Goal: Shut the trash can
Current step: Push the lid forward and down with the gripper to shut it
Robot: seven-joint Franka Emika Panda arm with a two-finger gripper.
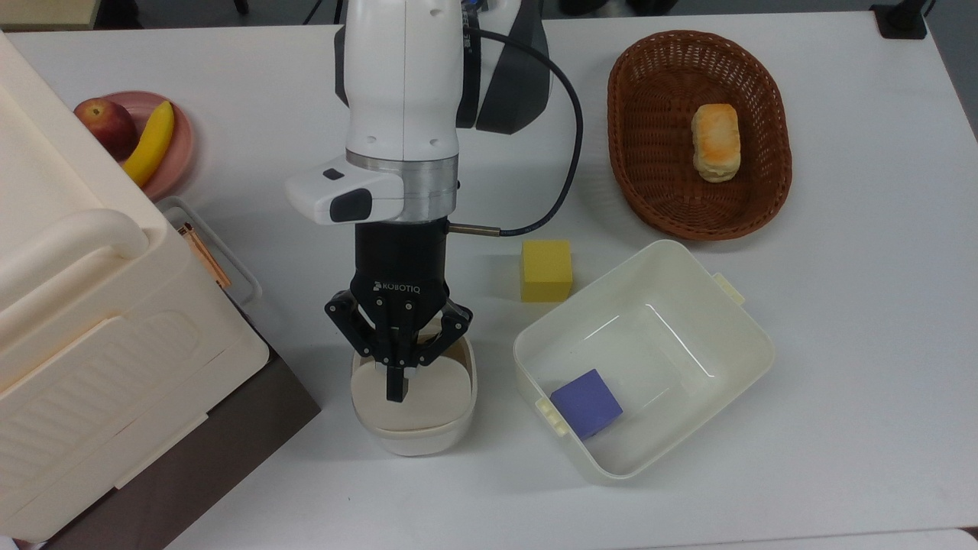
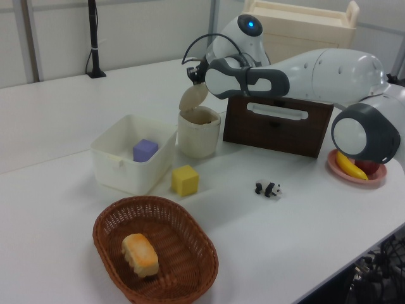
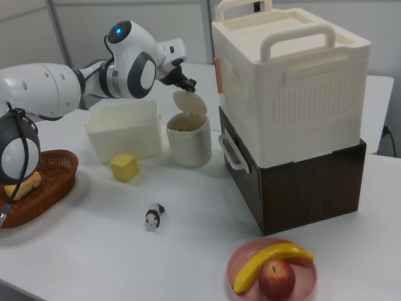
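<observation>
The trash can (image 1: 412,431) is a small cream-white bin near the table's front in the top view, also seen as the trash can (image 2: 198,134) and the trash can (image 3: 188,143). Its beige lid (image 1: 424,397) is half lowered, leaning over the opening; the lid (image 2: 190,99) and the lid (image 3: 190,102) stand tilted above the rim. My gripper (image 1: 397,386) is shut, its joined fingertips resting against the lid's upper face. From the sides, the gripper (image 2: 193,77) and the gripper (image 3: 183,82) sit just above the lid's top edge.
A white tub (image 1: 688,283) holding a purple cube (image 1: 587,403) stands right of the bin in the top view. A yellow cube (image 1: 546,270), a wicker basket (image 1: 657,191) with bread, a cream cabinet (image 1: 84,305), a fruit plate (image 1: 179,153) and a small panda toy (image 2: 267,189) are nearby.
</observation>
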